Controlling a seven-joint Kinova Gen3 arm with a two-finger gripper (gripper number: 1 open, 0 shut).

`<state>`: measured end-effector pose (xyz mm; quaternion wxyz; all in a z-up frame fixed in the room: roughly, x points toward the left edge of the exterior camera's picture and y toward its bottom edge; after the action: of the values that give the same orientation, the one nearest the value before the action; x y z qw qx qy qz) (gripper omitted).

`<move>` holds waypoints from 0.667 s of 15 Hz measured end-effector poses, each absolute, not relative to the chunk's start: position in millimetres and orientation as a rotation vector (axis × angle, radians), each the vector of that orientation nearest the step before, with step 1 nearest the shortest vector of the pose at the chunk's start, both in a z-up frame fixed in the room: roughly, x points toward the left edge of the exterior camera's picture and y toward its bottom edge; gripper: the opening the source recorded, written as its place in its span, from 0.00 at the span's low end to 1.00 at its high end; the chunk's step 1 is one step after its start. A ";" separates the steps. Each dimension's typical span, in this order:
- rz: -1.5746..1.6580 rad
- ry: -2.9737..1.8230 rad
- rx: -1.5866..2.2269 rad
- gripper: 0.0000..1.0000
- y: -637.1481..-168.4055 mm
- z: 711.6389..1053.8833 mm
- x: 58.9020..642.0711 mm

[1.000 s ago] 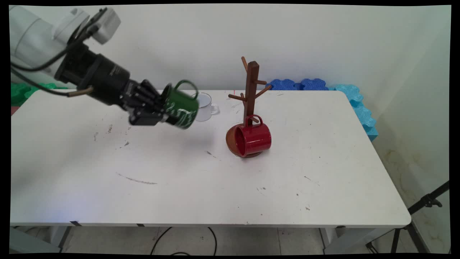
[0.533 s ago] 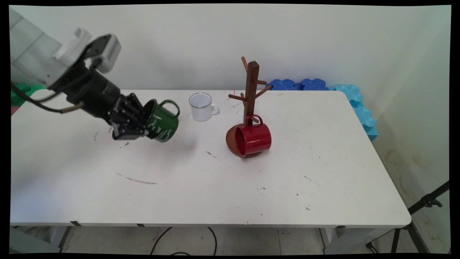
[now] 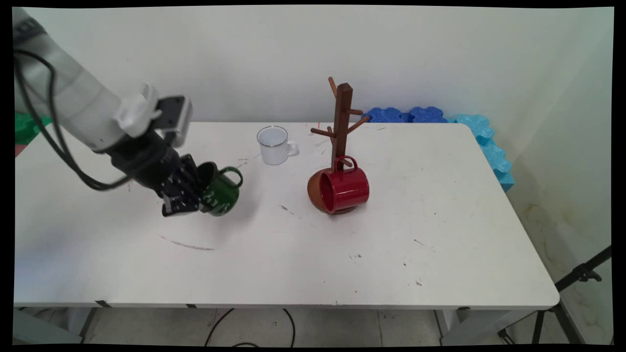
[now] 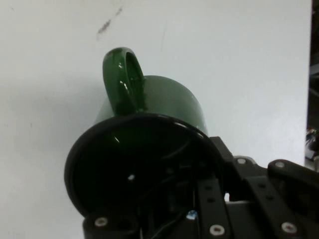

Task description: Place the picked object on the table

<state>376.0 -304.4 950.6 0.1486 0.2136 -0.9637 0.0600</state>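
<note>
My black gripper [image 3: 195, 195] is shut on the rim of a green mug [image 3: 221, 189] with white lettering, holding it tilted just above the white table [image 3: 342, 254] at its left middle. In the hand view the green mug [image 4: 149, 129] fills the centre, its dark mouth toward the camera and its handle [image 4: 124, 82] pointing up, with one finger [image 4: 209, 199] inside the rim. A red mug [image 3: 345, 188] hangs by its handle on a low peg of the brown wooden mug tree [image 3: 341, 132]. A small white mug [image 3: 274, 145] stands upright behind.
Blue foam pieces [image 3: 440, 120] lie along the wall at the table's far right corner, green ones [image 3: 29, 124] at the far left. A black tripod leg [image 3: 577, 278] stands off the table's right front. Black cables hang from the arm.
The gripper has carried the green mug down and to the left, away from the white mug, and now holds it lower, close to the tabletop. The other mugs and the tree have not moved.
</note>
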 end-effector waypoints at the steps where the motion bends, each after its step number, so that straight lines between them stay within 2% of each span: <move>1: 0.173 -2.786 0.618 0.00 -305.5 944.8 372.3; 10: 0.164 -2.874 0.664 0.00 -313.4 896.0 333.9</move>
<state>333.9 -313.4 896.0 0.0936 0.2237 -0.9686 0.0552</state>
